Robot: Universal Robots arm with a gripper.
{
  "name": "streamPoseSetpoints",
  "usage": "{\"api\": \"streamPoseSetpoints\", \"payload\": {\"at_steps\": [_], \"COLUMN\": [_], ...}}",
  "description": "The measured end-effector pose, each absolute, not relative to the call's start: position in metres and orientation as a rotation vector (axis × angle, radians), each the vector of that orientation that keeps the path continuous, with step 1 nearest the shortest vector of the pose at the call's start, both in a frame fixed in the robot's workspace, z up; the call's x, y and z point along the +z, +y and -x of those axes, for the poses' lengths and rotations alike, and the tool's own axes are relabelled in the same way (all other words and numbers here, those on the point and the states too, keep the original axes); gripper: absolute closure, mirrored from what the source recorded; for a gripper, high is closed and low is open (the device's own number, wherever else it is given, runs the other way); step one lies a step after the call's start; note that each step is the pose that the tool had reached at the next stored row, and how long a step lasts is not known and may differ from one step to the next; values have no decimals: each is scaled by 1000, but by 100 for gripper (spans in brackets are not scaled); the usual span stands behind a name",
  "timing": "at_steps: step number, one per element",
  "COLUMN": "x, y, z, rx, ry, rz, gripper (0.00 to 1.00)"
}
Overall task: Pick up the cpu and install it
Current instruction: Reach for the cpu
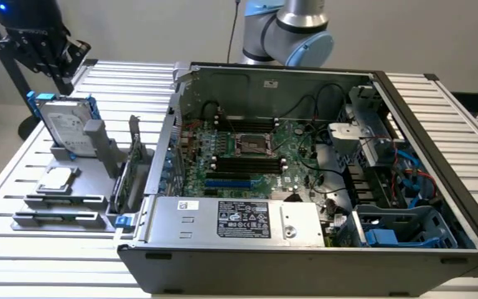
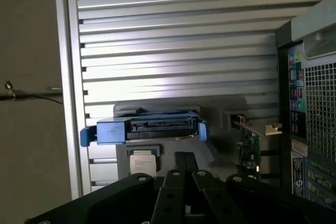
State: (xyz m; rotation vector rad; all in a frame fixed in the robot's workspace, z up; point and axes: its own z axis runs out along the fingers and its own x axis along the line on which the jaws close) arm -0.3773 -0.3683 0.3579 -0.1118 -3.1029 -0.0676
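Gripper [image 1: 46, 59] poised over the table [image 1: 438, 106], fingers [image 2: 181, 164] pressed shut, seemingly empty, cpu [image 1: 56, 179] lying well apart below them, flat beside the upright hard drive [image 1: 63, 128]

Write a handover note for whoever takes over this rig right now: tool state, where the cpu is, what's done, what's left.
Gripper: the black tool is shut and holds nothing. It hangs beyond the upright silver hard drive with a blue frame, at the exterior view's left.
Cpu: the small flat square chip with a shiny silver top lies on the grey plastic holder, outside the open black computer case, apart from the tool.
Done: nothing that shows; the chip is untouched.
Left: the pick-up and the install on the green motherboard.
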Motion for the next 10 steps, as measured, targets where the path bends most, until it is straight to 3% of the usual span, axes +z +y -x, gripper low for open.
{"api": "streamPoseSetpoints", "payload": {"at_steps": [10], "x": [357], "y": [-368], "z": [415], "rx": [-57], "ry": [-3066], "rz": [108], "gripper": [89]}}
